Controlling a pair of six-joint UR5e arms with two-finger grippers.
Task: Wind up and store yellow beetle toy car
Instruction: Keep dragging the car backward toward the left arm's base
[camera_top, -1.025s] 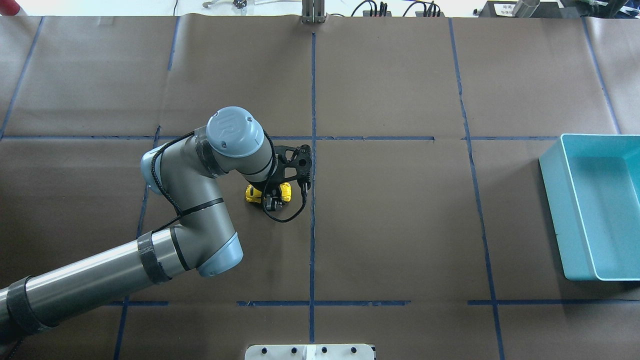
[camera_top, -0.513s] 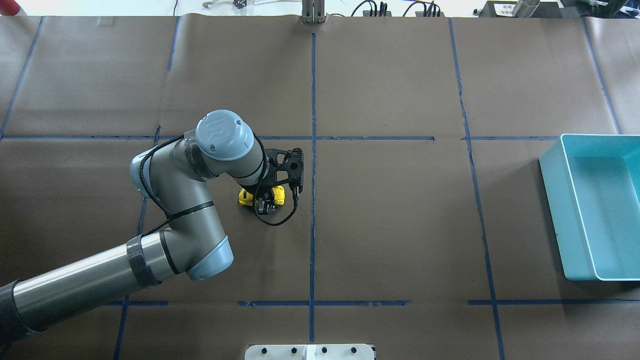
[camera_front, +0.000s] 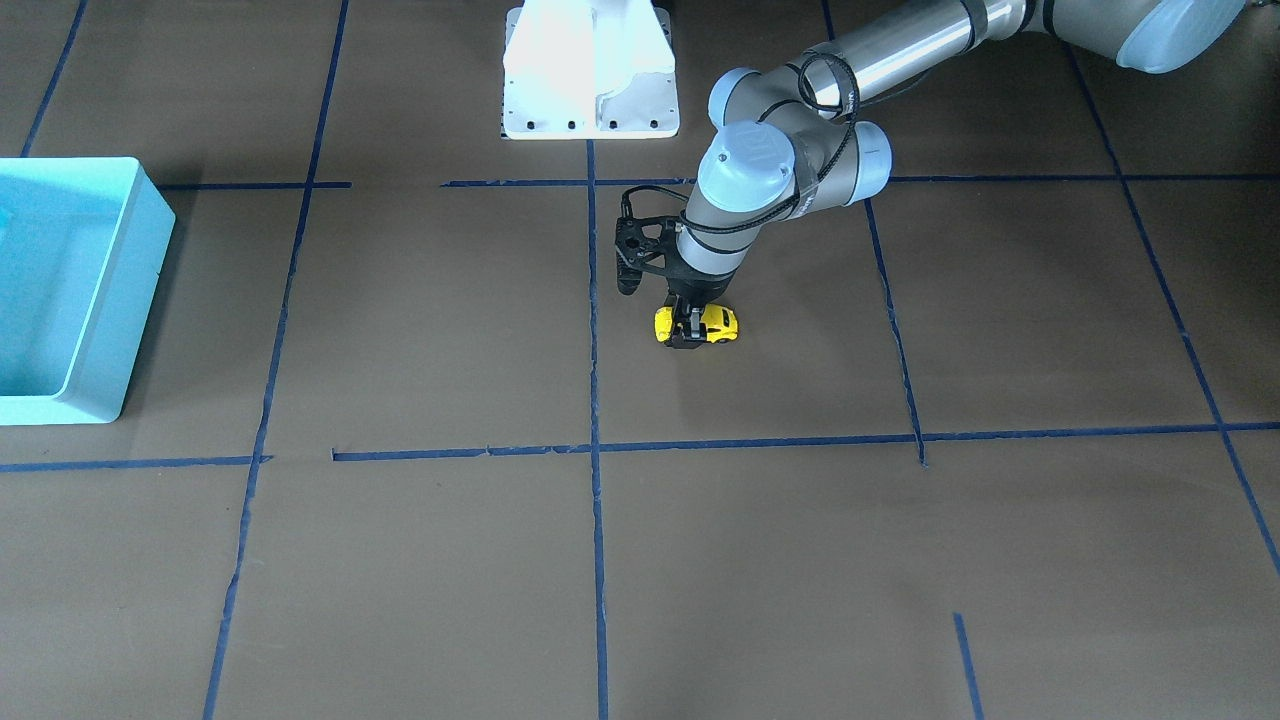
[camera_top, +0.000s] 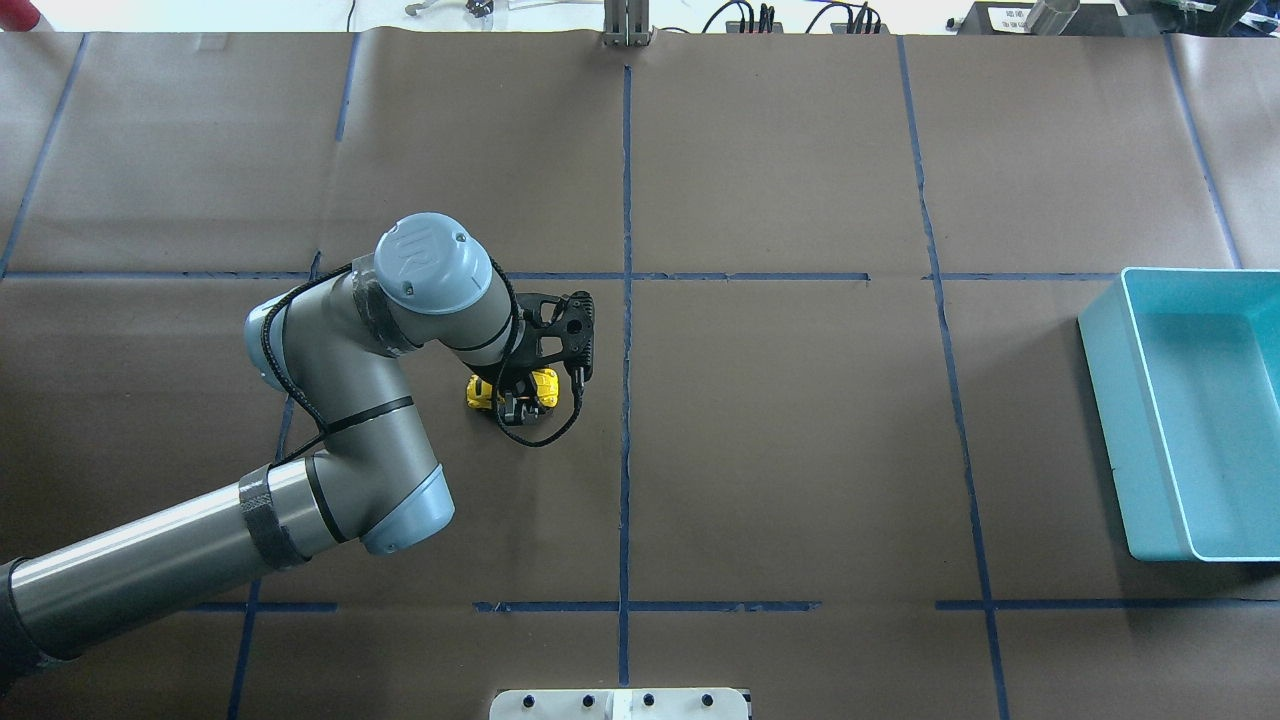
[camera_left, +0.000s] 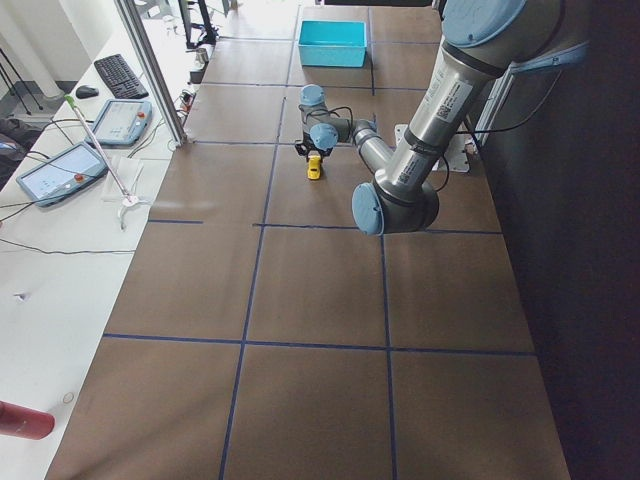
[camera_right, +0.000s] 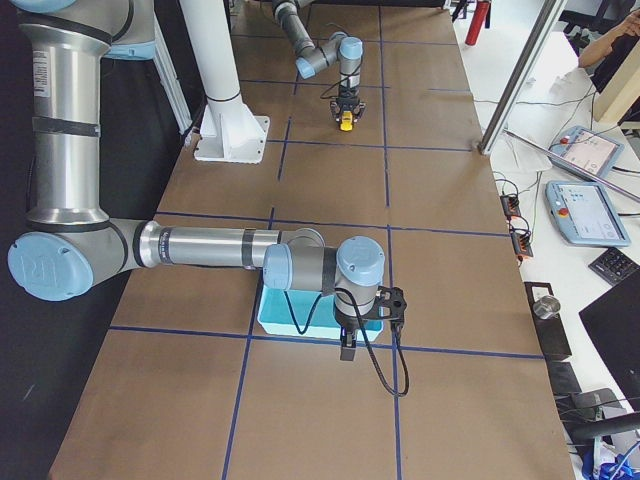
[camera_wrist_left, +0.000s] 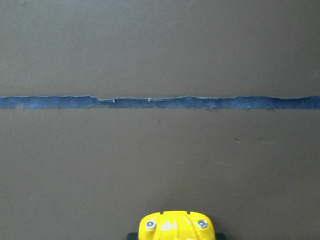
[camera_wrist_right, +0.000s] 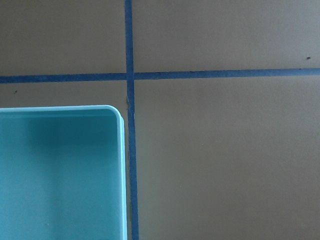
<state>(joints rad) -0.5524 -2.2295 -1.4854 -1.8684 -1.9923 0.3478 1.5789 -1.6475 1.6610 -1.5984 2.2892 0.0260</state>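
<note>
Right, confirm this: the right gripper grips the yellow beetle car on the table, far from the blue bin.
Wrong arm: the left gripper grips the yellow beetle car on the table, far from the blue bin; the overhead view shows it.

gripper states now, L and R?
Left gripper: shut on the yellow beetle toy car.
Right gripper: cannot tell; it shows only in the exterior right view.

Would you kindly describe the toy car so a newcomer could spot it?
On the brown table, left of the centre tape line in the overhead view, the left gripper clamps the yellow beetle toy car. It is the only yellow thing, far smaller than the blue bin.
</note>
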